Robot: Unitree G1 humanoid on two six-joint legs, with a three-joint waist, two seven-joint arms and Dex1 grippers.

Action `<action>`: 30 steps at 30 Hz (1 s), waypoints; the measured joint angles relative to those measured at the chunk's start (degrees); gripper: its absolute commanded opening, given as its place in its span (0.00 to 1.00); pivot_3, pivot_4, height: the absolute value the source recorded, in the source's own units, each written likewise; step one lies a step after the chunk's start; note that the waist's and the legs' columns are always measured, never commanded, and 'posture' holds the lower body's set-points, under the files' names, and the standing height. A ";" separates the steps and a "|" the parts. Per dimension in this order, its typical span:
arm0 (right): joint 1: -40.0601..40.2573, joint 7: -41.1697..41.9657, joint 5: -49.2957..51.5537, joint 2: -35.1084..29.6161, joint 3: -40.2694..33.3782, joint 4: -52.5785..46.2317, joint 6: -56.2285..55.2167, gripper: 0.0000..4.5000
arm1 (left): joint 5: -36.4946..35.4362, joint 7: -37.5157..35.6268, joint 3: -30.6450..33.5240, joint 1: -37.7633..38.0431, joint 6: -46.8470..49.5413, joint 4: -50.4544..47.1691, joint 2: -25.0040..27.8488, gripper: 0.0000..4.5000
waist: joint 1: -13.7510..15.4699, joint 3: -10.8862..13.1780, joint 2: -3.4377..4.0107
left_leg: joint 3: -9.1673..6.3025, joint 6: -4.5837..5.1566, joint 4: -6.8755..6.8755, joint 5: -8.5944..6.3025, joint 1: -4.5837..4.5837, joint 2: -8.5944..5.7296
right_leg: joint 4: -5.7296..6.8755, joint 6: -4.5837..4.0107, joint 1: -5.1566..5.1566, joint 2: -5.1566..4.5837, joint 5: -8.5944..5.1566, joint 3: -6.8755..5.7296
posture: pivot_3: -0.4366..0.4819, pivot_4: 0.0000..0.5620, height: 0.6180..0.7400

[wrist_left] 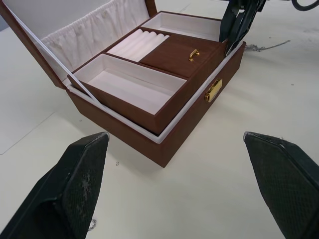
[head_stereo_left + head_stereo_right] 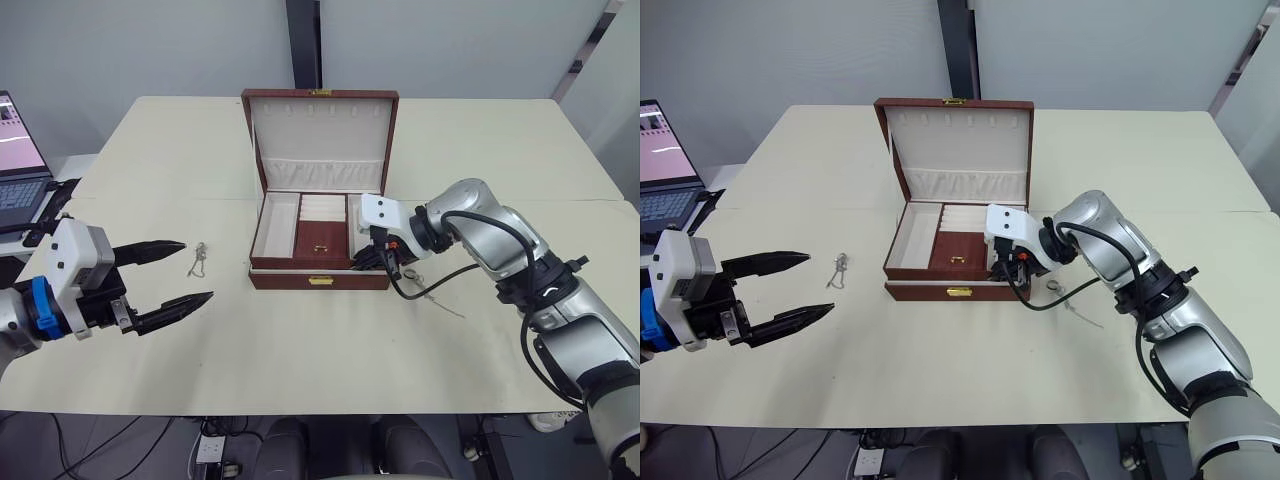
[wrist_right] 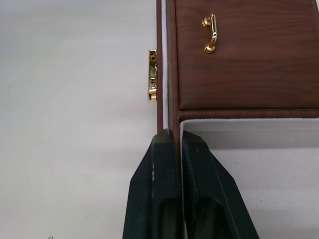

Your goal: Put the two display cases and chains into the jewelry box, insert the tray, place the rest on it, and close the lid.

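Open jewelry box (image 2: 318, 282) with tray (image 2: 311, 236) inside, chain (image 2: 198, 259) beside

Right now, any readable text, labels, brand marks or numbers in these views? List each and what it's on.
None readable.
Laptop at the table's left edge: the screen shows pinkish content, too small to read.
Jewelry box, lid, tray: no lettering, only plain gold clasp and pull.
Left end effector and right end effector: no markings seen.
Chain on the table: no tag.
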 measured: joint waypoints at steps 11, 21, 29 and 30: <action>0.00 0.99 -0.06 0.07 0.01 1.48 -1.25 0.00 | 0.04 -0.05 0.00 -0.15 0.00 0.00 0.00 1.00 | 0.07 0.00 0.00 | 0.00 0.00 0.00 0.00 0.00 -0.01 | -0.01 0.00 0.00 -0.01 0.00 -0.01 | 0.48 0.27 1.00; -0.62 1.25 0.73 -0.05 -2.60 2.02 -0.53 0.43 | -0.59 0.00 0.00 -0.50 0.32 -0.87 0.00 1.00 | 0.06 0.00 0.00 | 0.00 0.00 0.00 0.00 0.00 0.00 | -0.01 0.00 0.00 -0.01 0.00 0.00 | 0.48 0.27 1.00; -0.85 -5.24 3.30 5.65 -11.42 1.58 -5.00 0.33 | -4.40 1.26 0.00 -0.99 2.86 -3.96 -0.42 1.00 | -0.22 0.00 0.00 | -0.03 0.00 -0.02 0.00 0.01 0.03 | 0.02 0.00 0.00 0.02 0.00 0.02 | 0.48 0.27 1.00; -0.85 -6.28 3.28 6.43 -11.52 1.70 -5.29 0.27 | -4.83 1.44 0.00 -1.18 3.00 -4.08 -0.47 1.00 | -0.24 0.00 0.00 | -0.04 0.00 -0.02 0.00 0.00 0.03 | 0.02 0.00 0.00 0.02 0.00 0.01 | 0.48 0.27 1.00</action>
